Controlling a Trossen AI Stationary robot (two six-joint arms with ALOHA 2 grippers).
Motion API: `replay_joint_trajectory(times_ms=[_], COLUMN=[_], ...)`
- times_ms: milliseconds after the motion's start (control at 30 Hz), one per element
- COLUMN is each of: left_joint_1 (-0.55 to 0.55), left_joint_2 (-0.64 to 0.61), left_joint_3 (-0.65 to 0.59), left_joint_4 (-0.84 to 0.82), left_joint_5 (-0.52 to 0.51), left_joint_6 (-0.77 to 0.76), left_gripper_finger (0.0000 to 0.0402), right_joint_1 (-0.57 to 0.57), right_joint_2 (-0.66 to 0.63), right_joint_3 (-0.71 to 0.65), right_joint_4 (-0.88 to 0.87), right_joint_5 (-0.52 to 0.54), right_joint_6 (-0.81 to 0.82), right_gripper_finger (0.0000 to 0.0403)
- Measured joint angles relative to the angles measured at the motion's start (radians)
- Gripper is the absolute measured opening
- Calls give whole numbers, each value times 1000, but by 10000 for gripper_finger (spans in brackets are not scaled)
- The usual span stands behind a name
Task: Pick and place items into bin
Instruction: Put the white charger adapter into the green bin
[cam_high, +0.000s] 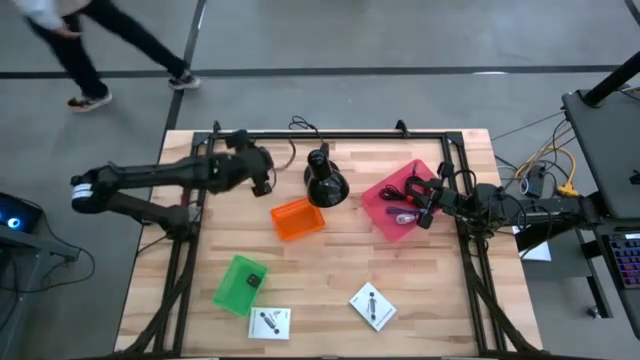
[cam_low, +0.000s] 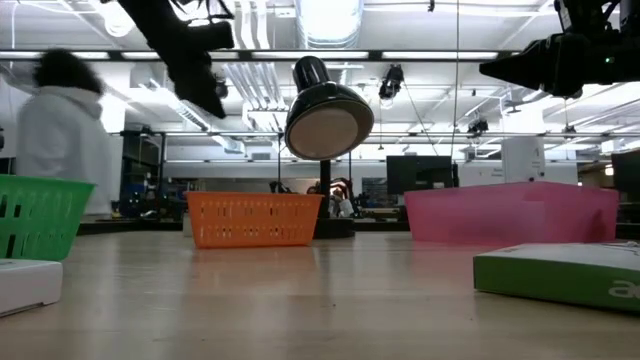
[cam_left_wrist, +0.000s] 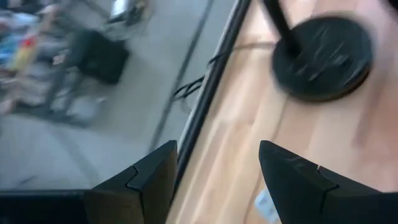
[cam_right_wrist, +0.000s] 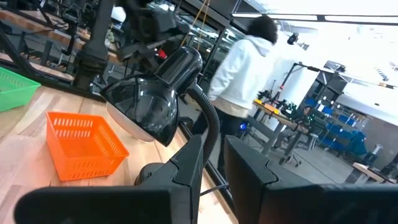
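Note:
My left gripper hangs open above the table's far left part, near the black rail at the far edge, with nothing between its fingers. Ahead of it stands the black lamp-like stand. My right gripper waits over the pink bin, its fingers a little apart and holding nothing. A black cable and a purple cord lie in that bin. Two white-topped boxes lie flat near the table's near edge.
An orange bin stands mid-table. A green bin holding a small dark thing sits at the near left. A black frame rims the table. A person walks past beyond the far left.

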Motion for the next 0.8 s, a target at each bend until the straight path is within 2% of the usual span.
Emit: replay_joint_trajectory(times_ms=[100,233,400,567,800], left_joint_1=[87,175,251,279,280], left_joint_2=[2,32,91,165,273], left_joint_3=[0,2,2,2,2], left_joint_4=[68,59,18,-47,-114], left_joint_5=[94,111,327,448,456], left_joint_6=[36,67,81,94,139], left_gripper_finger=[212,212,212,212,212], right_joint_1=[0,0,0,0,0], right_joint_2=[0,1,1,0,7], right_joint_3=[0,0,0,0,0], right_joint_4=[0,0,0,0,-1], right_joint_5=[0,0,0,0,0], right_joint_6=[0,0,0,0,0], right_gripper_finger=[57,57,57,57,57])
